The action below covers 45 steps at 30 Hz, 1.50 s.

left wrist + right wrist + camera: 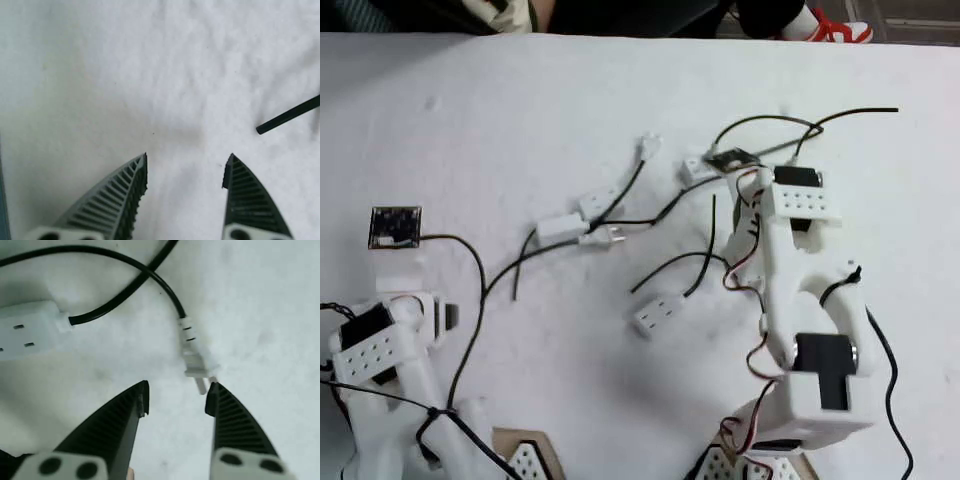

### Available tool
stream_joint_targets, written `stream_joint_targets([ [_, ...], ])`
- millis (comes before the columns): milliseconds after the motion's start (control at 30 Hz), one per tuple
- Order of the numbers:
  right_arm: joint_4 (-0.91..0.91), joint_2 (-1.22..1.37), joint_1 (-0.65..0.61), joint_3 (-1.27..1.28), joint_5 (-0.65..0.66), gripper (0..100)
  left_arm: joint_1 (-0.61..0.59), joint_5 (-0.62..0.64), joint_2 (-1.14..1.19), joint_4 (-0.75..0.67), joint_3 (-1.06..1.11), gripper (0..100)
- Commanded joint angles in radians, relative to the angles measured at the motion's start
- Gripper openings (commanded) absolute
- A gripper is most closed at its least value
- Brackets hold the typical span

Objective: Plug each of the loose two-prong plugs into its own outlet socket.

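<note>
The right gripper (177,392) is hanging over the white table (260,300) with its jaws standing moderately apart and nothing between them. A white two-prong plug (196,352) is lying flat just beyond the gripper. Its prongs (201,385) are pointing back toward the gripper and almost touching the tip of one finger (220,405).

The plug's long axis is running roughly along the gripper's line of reach, tilted a little. Its black cable (167,290) is trailing off from the plug's rear and crossing a second cable. A white socket block (27,332) is lying apart from the plug, on the side of the other finger, with its slots facing up.

The left gripper (187,160) is also standing open and holding nothing, with a loose cable end (287,115) lying near it. In the high view the left arm (370,350) is sitting well away from the plug, so the right arm (800,300) is clearly the nearer one.

The plug is lying off-centre to the jaws. The grasp is probably calling for a small sideways shift toward that finger, then a push forward past the prongs, so the jaws are closing across the plug's body.
</note>
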Motion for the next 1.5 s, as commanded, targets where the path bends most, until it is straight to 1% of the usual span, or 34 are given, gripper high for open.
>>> stream_joint_targets([
  [0,0.007,-0.096,-0.021,-0.003,0.084,19.2,-0.002,0.002,-0.015,-0.014,-0.006,25],
  [200,0.001,-0.077,-0.044,-0.044,0.29,19.3,-0.002,0.002,-0.015,-0.014,-0.006,25],
  [333,0.005,0.018,-0.042,-0.11,0.362,19.1,-0.002,0.002,-0.015,-0.014,-0.005,25],
  [533,0.012,0.228,-0.007,-0.262,0.365,19.0,-0.002,0.002,-0.015,-0.014,-0.005,25],
  [733,0.166,0.429,0.033,-0.48,0.364,19.0,-0.002,0.002,-0.015,-0.014,-0.005,25],
  [900,0.255,0.57,0.062,-0.62,0.365,19.0,-0.002,0.002,-0.015,-0.014,-0.005,25],
  [1033,0.255,0.627,0.065,-0.618,0.367,18.0,-0.002,0.002,-0.015,-0.014,-0.005,25],
  [1233,0.257,0.639,0.044,-0.617,0.367,1.2,-0.002,0.002,-0.015,-0.014,-0.005,25],
  [1367,0.259,0.61,0.041,-0.555,0.367,1.5,-0.002,0.002,-0.015,-0.014,-0.005,25],
  [1467,0.259,0.535,0.041,-0.493,0.368,1.7,-0.002,0.002,-0.015,-0.014,-0.005,25],
])
